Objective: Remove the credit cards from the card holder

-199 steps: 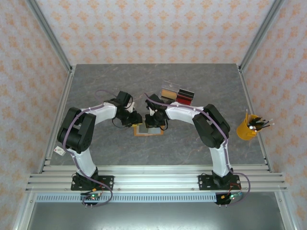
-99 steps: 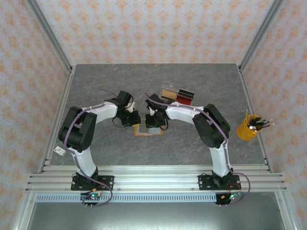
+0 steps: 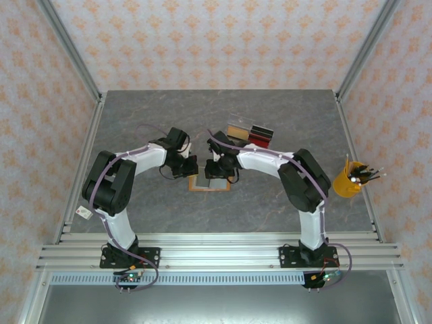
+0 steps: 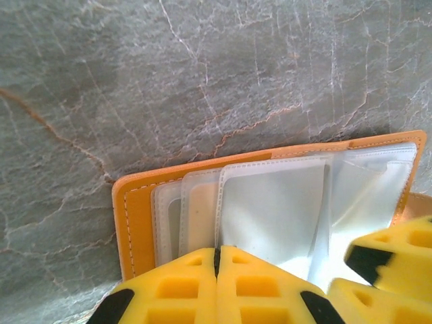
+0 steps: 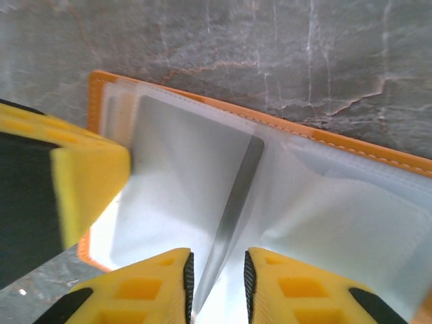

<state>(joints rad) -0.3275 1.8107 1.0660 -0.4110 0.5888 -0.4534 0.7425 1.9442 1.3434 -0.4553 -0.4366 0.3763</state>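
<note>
1. Top view: the left gripper (image 3: 192,171) and the right gripper (image 3: 214,175) meet over the orange card holder (image 3: 202,185), mid-table.
2. Left wrist view: the left fingers are pressed together at the near edge of the open card holder.
3. Right wrist view: the right fingers stand slightly apart, with the dark edge of a credit card (image 5: 182,175) between them.

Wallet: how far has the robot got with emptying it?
Done: the wallet lies open on the table. In hand: left gripper, shut, at its plastic sleeves; right gripper, jaws slightly apart astride a grey card. Left: every card still sits inside, to be pulled out.
</note>
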